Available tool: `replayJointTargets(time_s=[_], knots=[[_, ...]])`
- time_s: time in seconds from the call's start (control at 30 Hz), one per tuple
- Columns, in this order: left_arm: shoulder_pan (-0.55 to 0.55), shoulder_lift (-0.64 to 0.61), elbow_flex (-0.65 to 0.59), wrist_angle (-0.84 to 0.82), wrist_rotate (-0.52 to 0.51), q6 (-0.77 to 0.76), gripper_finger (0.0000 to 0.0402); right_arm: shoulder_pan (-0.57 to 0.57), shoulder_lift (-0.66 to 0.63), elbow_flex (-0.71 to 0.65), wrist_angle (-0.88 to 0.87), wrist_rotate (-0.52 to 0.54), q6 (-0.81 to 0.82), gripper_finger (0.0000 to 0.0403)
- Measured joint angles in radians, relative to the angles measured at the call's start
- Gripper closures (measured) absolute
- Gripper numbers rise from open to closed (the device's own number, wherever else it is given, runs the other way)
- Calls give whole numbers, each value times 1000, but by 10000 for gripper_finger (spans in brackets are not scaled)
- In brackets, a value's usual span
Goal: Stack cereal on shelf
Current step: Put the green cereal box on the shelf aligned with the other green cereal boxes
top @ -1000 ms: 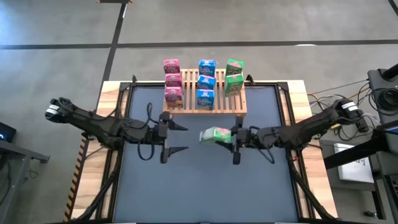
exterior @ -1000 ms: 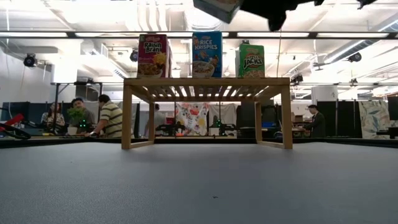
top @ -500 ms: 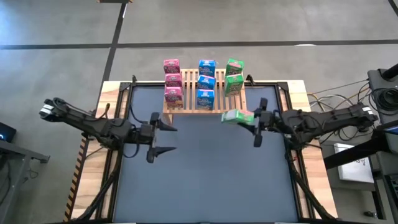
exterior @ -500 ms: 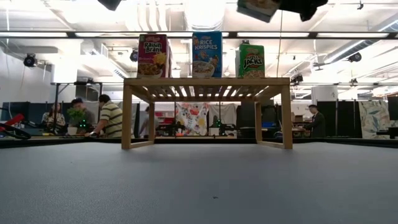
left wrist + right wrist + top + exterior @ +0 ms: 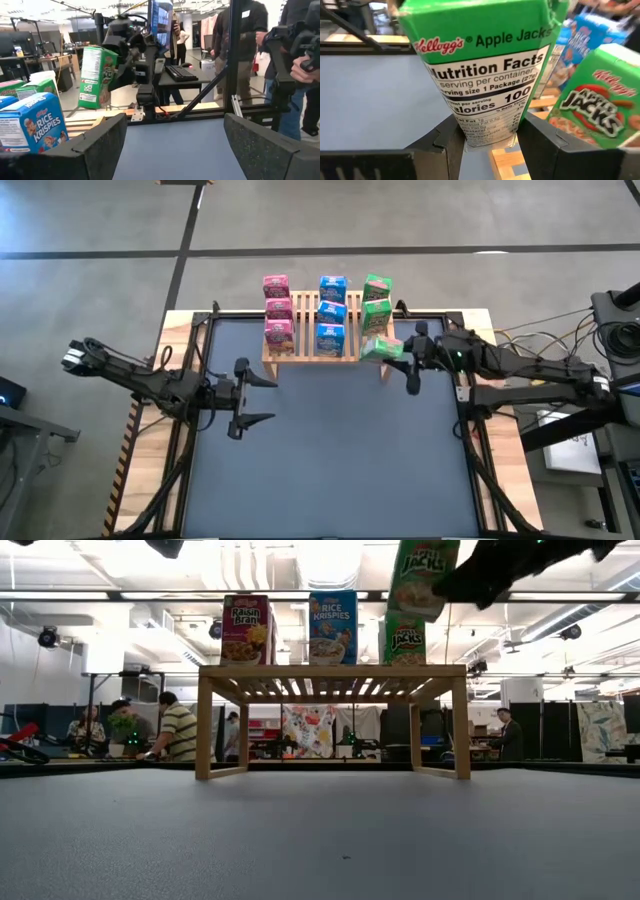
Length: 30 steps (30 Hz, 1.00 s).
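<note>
We see a grey concrete floor point(image 5: 420, 220) crossed by dark lines, long ceiling light strips point(image 5: 150, 595), people point(image 5: 178, 730) seated at desks behind, and a monitor desk point(image 5: 185, 72).

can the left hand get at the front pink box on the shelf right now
Probably yes. The left hand is open and empty over the mat, and the front pink box faces it at the shelf's near edge with nothing between; the right hand works the far side.

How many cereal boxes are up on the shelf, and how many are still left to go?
Eight boxes stand on the shelf: three pink, three blue, two green. The right gripper holds the last green box over the shelf's near right corner. Only that one is left.
</note>
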Motion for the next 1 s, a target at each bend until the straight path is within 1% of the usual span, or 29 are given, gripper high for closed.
replayJointTargets(time_s=[0.07, 0.13, 0.2, 0.3, 0.43, 0.57, 0.7, 1.0], knots=[[0, 0, -1, 0, -1, 4, 86, -67, 17, 8, -5, -105, 0, 248], [1, 0, -1, 0, -1, 4, 86, -129, 28, 30, -22, -189, -8, 247], [1, -1, -1, -1, -1, 4, 86, -181, 41, 53, -28, -243, -18, 247], [1, -1, -2, -2, -1, 5, 86, -245, 70, 90, -79, -293, -40, 251], [1, -1, -2, -2, -1, 5, 86, -298, 125, 131, -153, -323, -64, 247], [1, -1, -3, -2, -2, 2, 86, -307, 172, 146, -178, -348, -86, 233], [1, -1, -4, -3, -2, -1, 86, -306, 189, 150, -176, -353, -105, 226], [1, 1, -4, -4, -2, -3, 86, -327, 192, 145, -207, -340, -118, 229]])
